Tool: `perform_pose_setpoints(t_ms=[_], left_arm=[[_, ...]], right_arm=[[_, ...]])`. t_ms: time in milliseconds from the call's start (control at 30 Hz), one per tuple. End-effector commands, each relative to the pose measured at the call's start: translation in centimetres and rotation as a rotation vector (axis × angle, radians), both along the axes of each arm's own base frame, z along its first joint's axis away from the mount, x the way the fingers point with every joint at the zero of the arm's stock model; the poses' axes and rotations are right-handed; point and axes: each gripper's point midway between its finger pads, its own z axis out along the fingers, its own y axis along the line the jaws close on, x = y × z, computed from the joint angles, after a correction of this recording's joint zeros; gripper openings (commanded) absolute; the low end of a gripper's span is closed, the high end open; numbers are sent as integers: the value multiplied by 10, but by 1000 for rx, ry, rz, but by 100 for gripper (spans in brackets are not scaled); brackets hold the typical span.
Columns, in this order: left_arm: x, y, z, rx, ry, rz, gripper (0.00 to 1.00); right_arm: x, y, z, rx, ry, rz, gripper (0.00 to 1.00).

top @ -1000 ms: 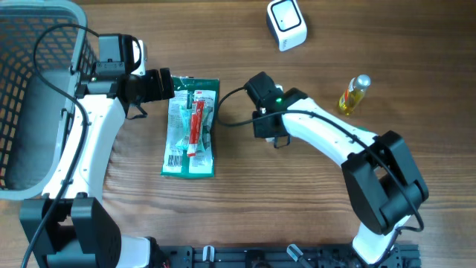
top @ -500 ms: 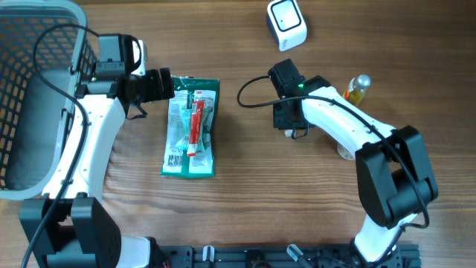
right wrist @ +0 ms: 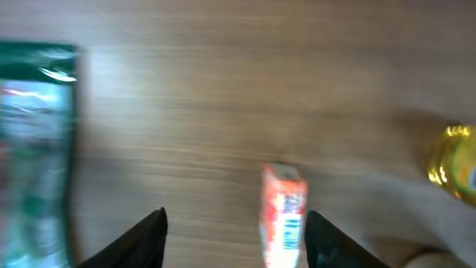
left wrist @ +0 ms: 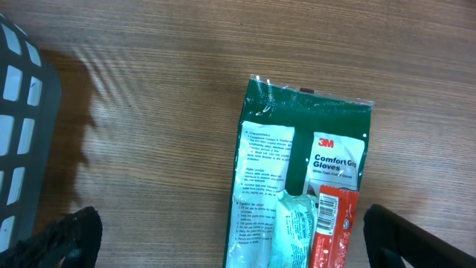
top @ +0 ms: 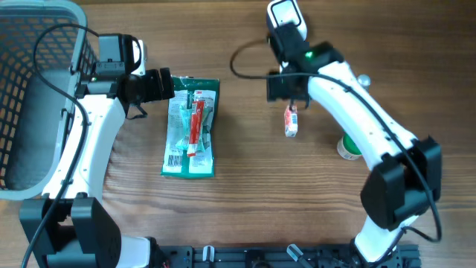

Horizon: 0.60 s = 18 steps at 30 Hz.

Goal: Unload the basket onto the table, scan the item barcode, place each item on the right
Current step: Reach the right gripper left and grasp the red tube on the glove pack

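Small orange box lies on the table, loose below your part-open right fingers; your left fingers stand wide open above the top edge of the green glove pack.

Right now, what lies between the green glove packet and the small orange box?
Nothing: only bare wooden table between the glove packet and the orange box. The overhead view shows it; the blurred right wrist view agrees.
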Motion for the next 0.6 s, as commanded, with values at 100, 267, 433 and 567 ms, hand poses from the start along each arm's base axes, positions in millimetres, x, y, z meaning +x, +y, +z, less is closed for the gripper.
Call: perform_pose_setpoints(t_ms=[100,267,433,567], left_arm=[[2,0,4,1,-13,-15,100],[2,0,4,1,-13,-15,100],[2,0,4,1,-13,-15,100],[2,0,4,1,-13,-15,100]], right_arm=[[-45,101,29,471,140,211,54],[-86,139,-7,476,222,227,48],[-117,177,-31,513,229,271,45],[-130,197,-45,560,219,266,38]])
